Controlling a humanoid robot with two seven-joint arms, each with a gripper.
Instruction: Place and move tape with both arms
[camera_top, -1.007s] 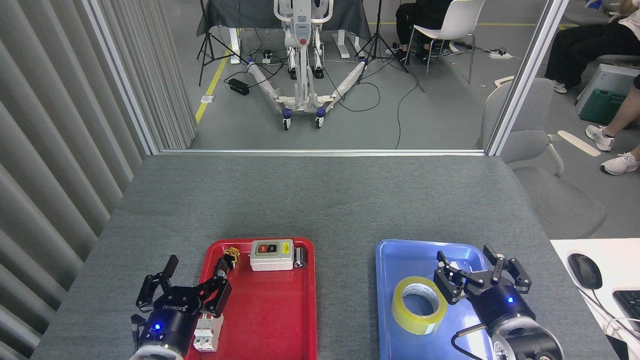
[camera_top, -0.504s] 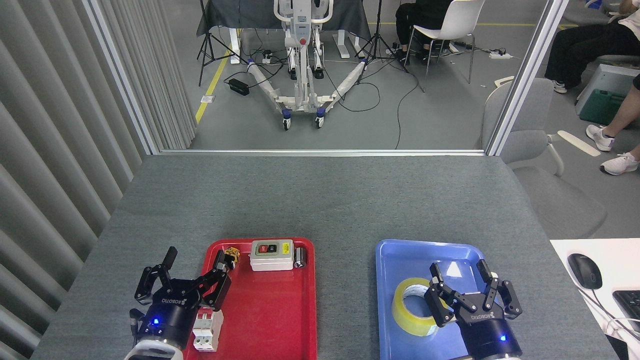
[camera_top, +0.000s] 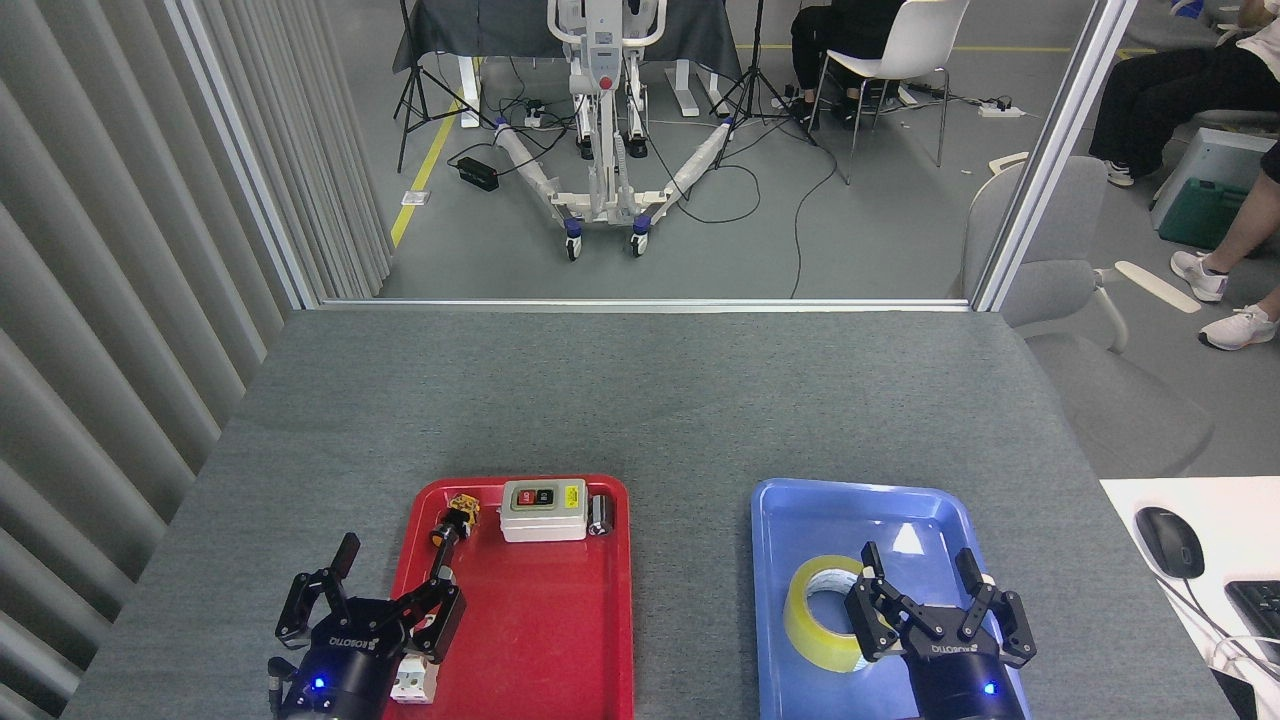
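Head view had the tape (camera_top: 825, 612) lying flat in the blue tray (camera_top: 800, 500), left of centre, with the right end effector (camera_top: 920, 585) spread open right at the roll's right edge. One finger sat over the rim and the rest were off to the side, and it wasn't gripping anything that I could see. The left end effector (camera_top: 385, 575) was open too, parked at the left edge of the red tray (camera_top: 530, 640) over a small white breaker (camera_top: 412, 684).

What I'd have worried about: that grasp looked off-centre, so closing there could have just nudged the roll sideways or tipped it up on edge instead of pinching the wall. Tape is smooth and round, so a shallow pinch could have slipped out mid-lift. The tray lip could also have caught the roll if it got dragged rather than lifted. On the other side, the left fingers were too high above the breaker to knock it.

Readable writing: both end effectors had white lettering that looked like "ROBOTIQ", upside down from this angle. The grey switch box (camera_top: 543, 509) in the red tray had a yellow label, too small to read.
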